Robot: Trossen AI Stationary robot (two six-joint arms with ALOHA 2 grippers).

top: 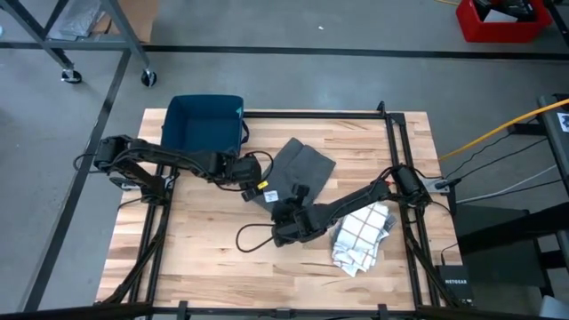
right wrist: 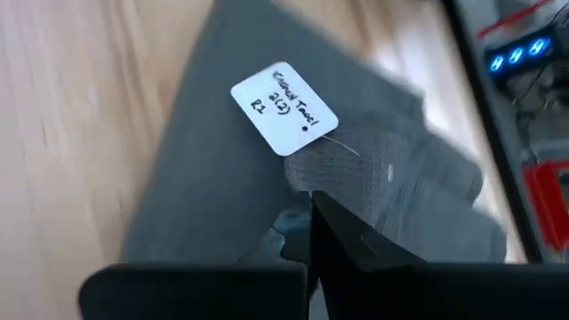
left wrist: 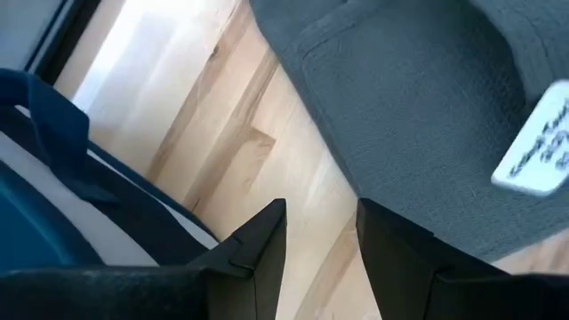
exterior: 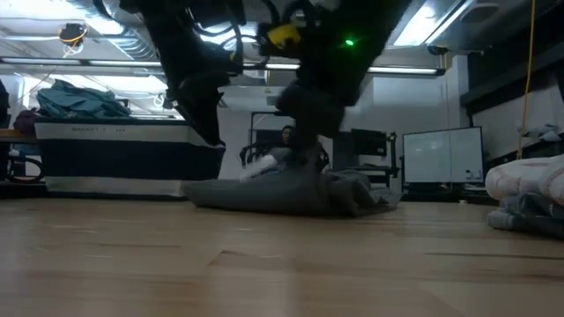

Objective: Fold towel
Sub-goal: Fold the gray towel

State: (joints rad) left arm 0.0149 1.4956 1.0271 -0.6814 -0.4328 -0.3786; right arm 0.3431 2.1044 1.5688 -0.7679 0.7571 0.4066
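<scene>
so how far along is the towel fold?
Early. The grey towel lies rumpled on the table, partly doubled over, not a neat fold. In hand: the right gripper is shut on its near edge by the white tag; the left gripper hovers open beside it. The fold itself remains.

Even, diffuse light falls from above on the counter [top: 204, 249] in the high view, with only soft, short shadows beneath the arms. The low view is dim and hazy: ceiling light strips [exterior: 423, 26] glare white, the arms stand as dark silhouettes against them, and the near wood is out of focus. Both wrist views are soft with blur; the white tag [right wrist: 284, 108] is bright yet its writing stays barely legible, and blue lamps [right wrist: 516, 55] smear at the edge.
</scene>
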